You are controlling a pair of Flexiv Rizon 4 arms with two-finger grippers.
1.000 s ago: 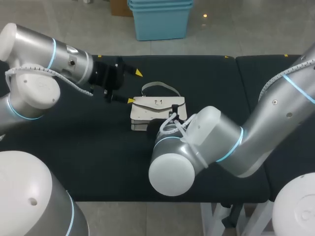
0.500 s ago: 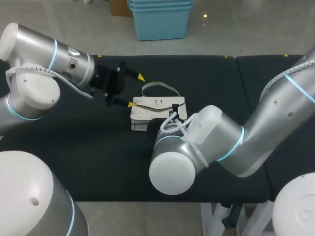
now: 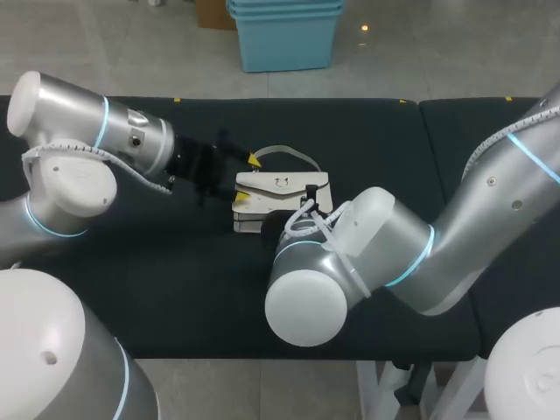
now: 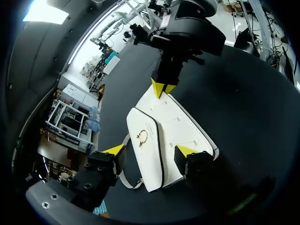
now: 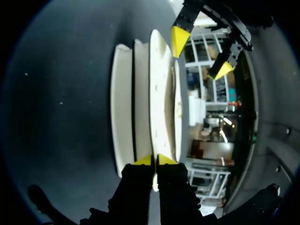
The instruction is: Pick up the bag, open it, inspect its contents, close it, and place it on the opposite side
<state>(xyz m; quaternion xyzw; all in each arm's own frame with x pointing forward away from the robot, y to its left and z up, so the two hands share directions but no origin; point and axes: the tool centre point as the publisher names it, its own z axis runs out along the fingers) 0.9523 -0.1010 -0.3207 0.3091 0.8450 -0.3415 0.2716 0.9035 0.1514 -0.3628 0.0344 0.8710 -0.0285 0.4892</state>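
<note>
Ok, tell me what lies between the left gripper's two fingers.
One end of the white bag lies between the left gripper's open fingers, clearest in the left wrist view. The right gripper pinches the other end.

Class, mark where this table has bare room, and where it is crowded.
Free: table right of the bag, behind the right arm; also the front-left strip. Crowded: around the bag, at left end effector and right end effector.

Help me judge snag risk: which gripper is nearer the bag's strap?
Left. The left gripper is open astride one end of the white bag, a finger beside its strap; the right gripper pinches the opposite end.
</note>
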